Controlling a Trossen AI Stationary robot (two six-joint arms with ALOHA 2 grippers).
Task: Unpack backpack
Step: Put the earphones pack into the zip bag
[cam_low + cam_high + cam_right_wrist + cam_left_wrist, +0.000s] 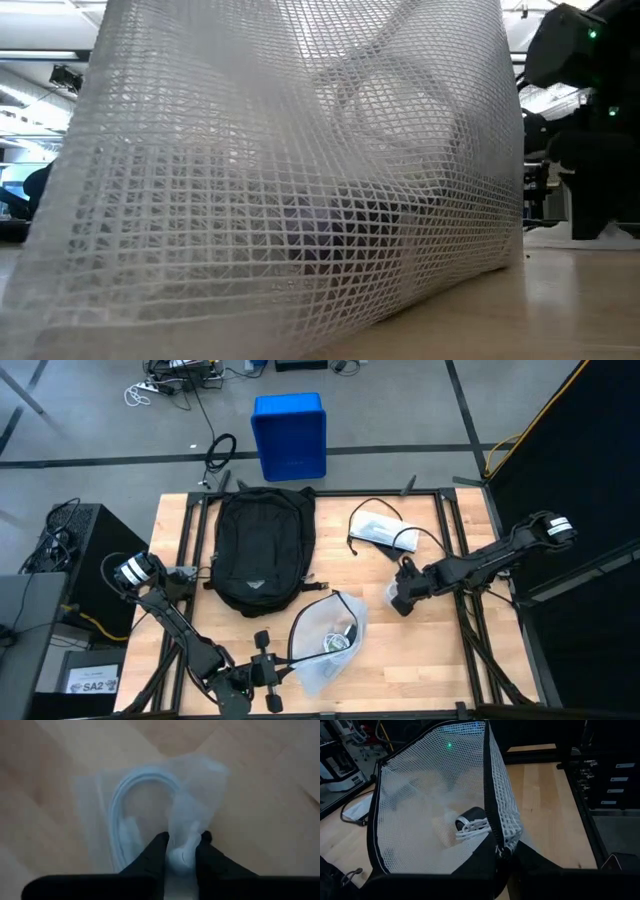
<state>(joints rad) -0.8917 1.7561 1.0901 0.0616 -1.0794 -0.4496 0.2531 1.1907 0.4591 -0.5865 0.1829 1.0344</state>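
Observation:
The black backpack [262,550] lies flat on the table's far left part, and no gripper touches it. A white mesh pouch [332,640] with a black-trimmed mouth stands open near the front middle. It rests on its lower side [300,300]. Inside lie a dark cylinder and a white cord [470,822]. My left gripper [285,662] is shut on the pouch. On the right, my right gripper [182,852] points down and is shut on a clear plastic bag [150,805] that holds a coiled white cable. My left gripper holds the mesh pouch by the black-trimmed rim of its mouth [496,851]. It comes nearly level from the table's near left. Its dark fingers are shut on the rim. The rim is held up and the mouth gapes, while the pouch's lower side rests on the table. My right gripper pinches a bunched-up corner of the clear plastic bag [189,836] between its two fingers, from above, pointing down. The rest of the bag, with the coiled cable [122,815], lies spread on the table below the fingers.
A white pouch with a black cord [385,530] lies at the far right of the table. Black frame rails [455,550] run along the table's sides. Bare wood [420,660] shows at the near right. A blue bin [290,435] stands on the floor beyond the table.

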